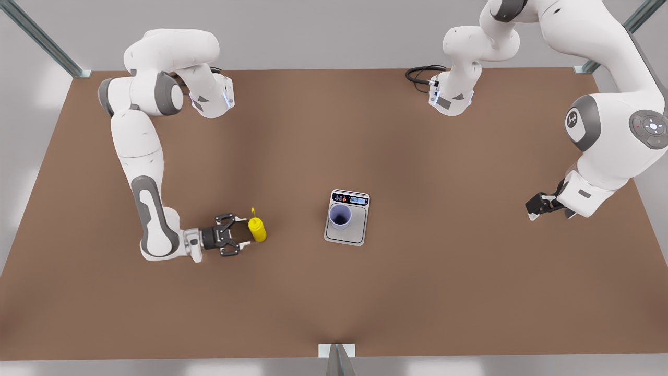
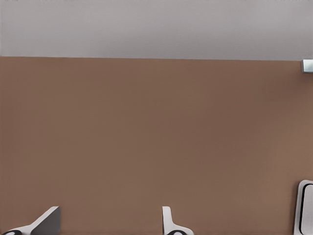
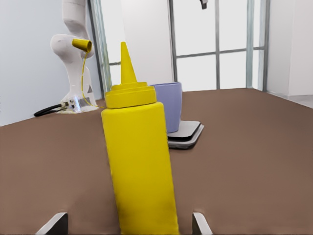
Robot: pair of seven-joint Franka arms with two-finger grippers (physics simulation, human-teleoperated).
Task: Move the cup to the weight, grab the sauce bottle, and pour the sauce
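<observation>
Cup (image 1: 340,216): upright on the scale (image 1: 346,218), toward the display end; first step looks done.
Bottle (image 1: 257,228): upright on the table (image 1: 417,292), well apart from the scale, on the front view's left; nozzle up.
Right gripper (image 1: 241,234): low over the table, lying level, fingers spread to either side of the bottle. In the right wrist view the bottle (image 3: 139,161) stands between the two fingertips (image 3: 52,223), gaps showing on both sides, so not yet pinched.
Left gripper (image 1: 537,204): hangs off at the front view's right, well apart from cup and scale; waiting. In the left wrist view its fingertips (image 2: 46,223) stand apart over bare table.
Step in hand: closing on the bottle, by my reading.
Risk 1: bottle is light and narrow; if one finger meets it first it could slide or tip over before the other lands.
Risk 2: grasp looks low on the body; a low hold on a squeeze bottle may let it swing when tilted to pour.
Risk 3: hard squeeze could dent the soft wall and push sauce out early, onto the table.
Risk 4: cup is narrower than the scale and sits off centre; a nozzle aimed at the scale's middle could miss the rim.
Risk 5: carrying the bottle low toward the scale could knock the cup off.
</observation>
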